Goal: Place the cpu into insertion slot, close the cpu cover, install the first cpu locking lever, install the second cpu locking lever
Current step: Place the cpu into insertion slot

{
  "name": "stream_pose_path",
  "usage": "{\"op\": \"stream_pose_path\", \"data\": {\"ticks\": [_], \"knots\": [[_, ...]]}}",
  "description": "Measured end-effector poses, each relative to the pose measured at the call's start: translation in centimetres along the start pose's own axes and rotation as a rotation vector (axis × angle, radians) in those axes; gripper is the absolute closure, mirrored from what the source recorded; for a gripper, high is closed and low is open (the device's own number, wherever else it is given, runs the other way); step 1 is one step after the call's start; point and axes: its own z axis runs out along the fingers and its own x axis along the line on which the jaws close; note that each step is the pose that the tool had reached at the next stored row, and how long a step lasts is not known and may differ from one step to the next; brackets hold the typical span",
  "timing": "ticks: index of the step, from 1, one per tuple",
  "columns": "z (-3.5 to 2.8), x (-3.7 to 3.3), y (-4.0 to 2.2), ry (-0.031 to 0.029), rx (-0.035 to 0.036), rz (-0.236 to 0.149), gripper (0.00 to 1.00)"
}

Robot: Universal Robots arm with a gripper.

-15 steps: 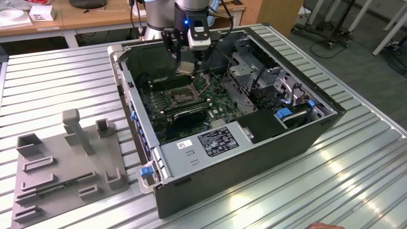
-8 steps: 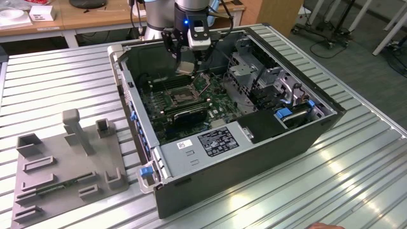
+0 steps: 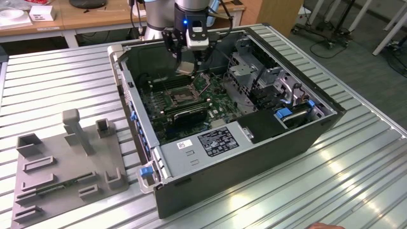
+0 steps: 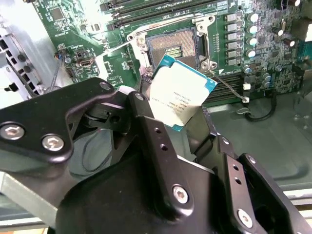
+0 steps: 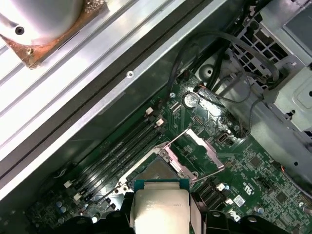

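Your pincer (image 4: 174, 111) was clamped on the flat, square cpu (image 4: 178, 92), silvery top with teal edges, near the bare socket (image 4: 173, 48). The thin metal cpu cover (image 5: 197, 150) stood flipped open.

Your exterior view looks down into the computer case (image 3: 254, 157) from well above, while both wrist views sit close over its insertion slot (image 4: 173, 48) (image 5: 156, 169).
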Motion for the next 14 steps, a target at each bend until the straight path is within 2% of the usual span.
{"op": "stream_pose_path", "data": {"ticks": [2,14], "knots": [[0.00,0.00,0.00,-0.0011,-0.0002,0.012,0.46],[0.00,0.00,0.00,-0.0012,-0.0003,0.013,0.46]]}}
